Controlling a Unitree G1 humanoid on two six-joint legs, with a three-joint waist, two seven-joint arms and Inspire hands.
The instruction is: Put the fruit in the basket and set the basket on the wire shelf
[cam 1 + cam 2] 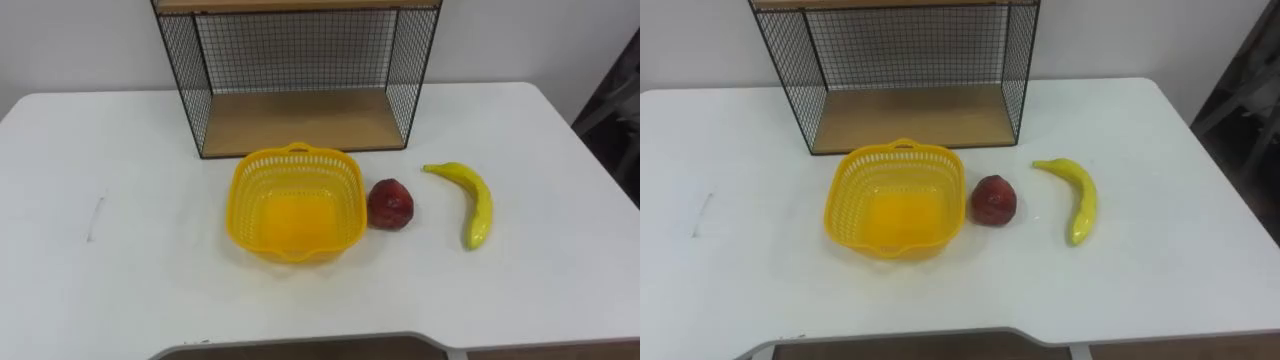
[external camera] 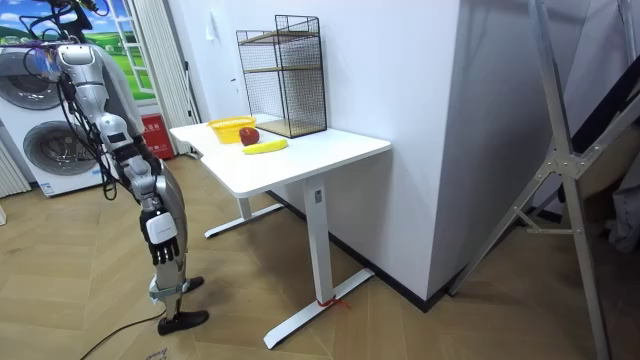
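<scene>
The yellow plastic basket (image 1: pixel 240 190) sat upright on the white table (image 1: pixel 120 200) with nothing inside it, its latticed walls and smooth floor open to the eye views. Just beside the basket, on the robot's right, lay the dark red apple (image 1: pixel 391 204), close to the rim, though whether it touched could not be told. Farther out from the basket on the same side, apart from the apple, lay the yellow banana (image 1: pixel 474 205), its stem end pointing back toward the apple and its curve bowing away from the basket. Directly behind the basket stood the black wire shelf (image 1: pixel 300 50), its open front facing the basket and its lower wooden board (image 1: pixel 305 120) bare. In the room view the robot stood upright on the wooden floor, at the table's long front side, with stacked washing machines (image 2: pixel 40 150) behind it. Its right arm hung down along its side, away from the basket, and the right hand (image 2: pixel 148 182) sat low by the hip. Whether that hand was wide or closed could not be told.
</scene>
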